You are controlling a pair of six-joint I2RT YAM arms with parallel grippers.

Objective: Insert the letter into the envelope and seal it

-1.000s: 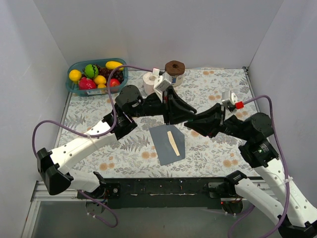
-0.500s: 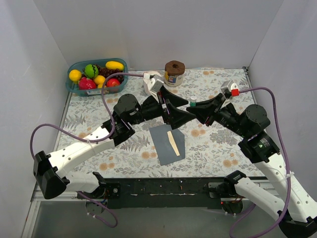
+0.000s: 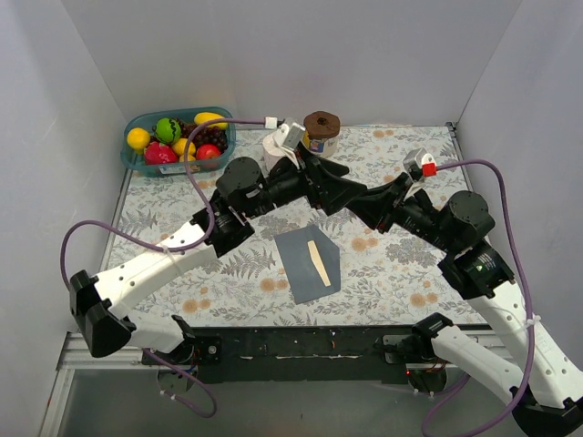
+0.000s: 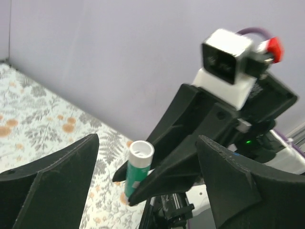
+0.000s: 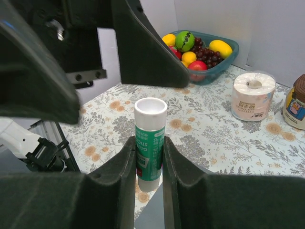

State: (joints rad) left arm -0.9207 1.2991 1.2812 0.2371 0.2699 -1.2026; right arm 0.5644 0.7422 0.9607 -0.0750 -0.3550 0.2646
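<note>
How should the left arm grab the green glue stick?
Probably by the white top of the green and white glue stick tube, which pokes out above the right end effector pinching its green middle. Come from the side, one finger each side of the round tube; the open left end effector sits that way.

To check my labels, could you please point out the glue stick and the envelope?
glue stick (image 5: 150,143): right wrist view, on its green label.
envelope (image 3: 297,266): top external view, on its bare grey left half.

Lab cell: white partition walls (image 3: 364,55)
</note>
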